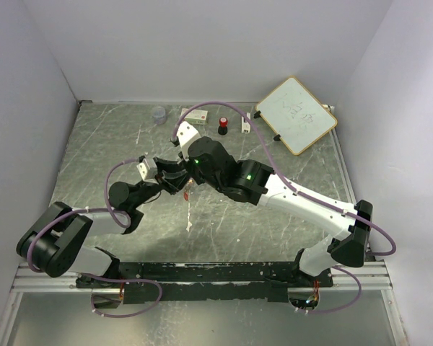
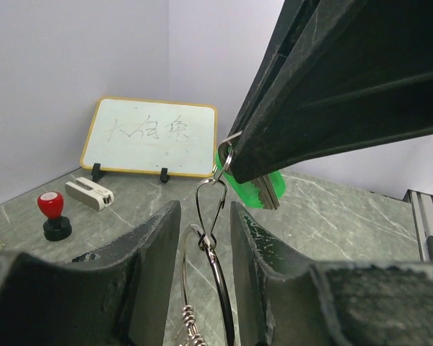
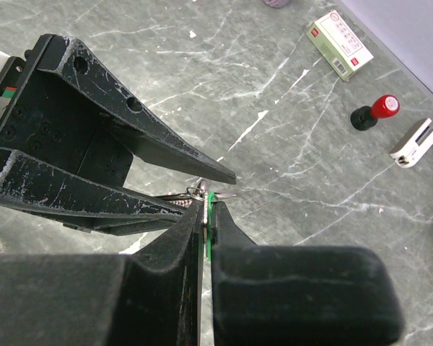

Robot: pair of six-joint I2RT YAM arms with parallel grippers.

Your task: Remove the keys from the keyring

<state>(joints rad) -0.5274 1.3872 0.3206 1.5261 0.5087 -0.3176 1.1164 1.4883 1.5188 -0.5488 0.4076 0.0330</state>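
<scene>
Both grippers meet above the table's middle. My right gripper (image 1: 191, 163) (image 3: 208, 205) is shut on the green key (image 3: 210, 216) (image 2: 239, 186), its head and metal blade pinched flat between the fingers (image 2: 332, 79). A thin wire clip (image 2: 211, 209) hangs from the key's small ring and links to the silver keyring (image 2: 218, 281) (image 3: 196, 191). The keyring runs down between the fingers of my left gripper (image 2: 204, 216) (image 1: 169, 179), whose jaws stand apart on either side of the wire. A red key shows below the grippers.
At the back stand a small whiteboard (image 1: 297, 114) (image 2: 150, 137), a black knob with a red top (image 1: 222, 127) (image 3: 374, 112), a white stamp-like block (image 1: 245, 128) (image 2: 89, 192), a flat box (image 1: 197, 115) (image 3: 339, 43) and a clear cup (image 1: 159, 114). White walls enclose the table.
</scene>
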